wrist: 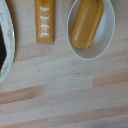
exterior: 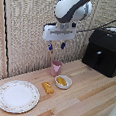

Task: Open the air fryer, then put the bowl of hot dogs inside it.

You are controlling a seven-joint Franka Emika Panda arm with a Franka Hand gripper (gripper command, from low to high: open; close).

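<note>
Left to right on your wooden table (exterior: 85, 96): patterned white plate (exterior: 17, 96), orange-yellow rectangular block (exterior: 48, 87), pink cup (exterior: 56, 68), small white bowl (exterior: 63, 82) with one yellow-orange hot dog (exterior: 61, 81). Blue-tipped claw (exterior: 56, 46) hangs open above them, gripping nothing. Black boxy air fryer (exterior: 104, 50) sits shut; cup crowds the bowl.
</note>
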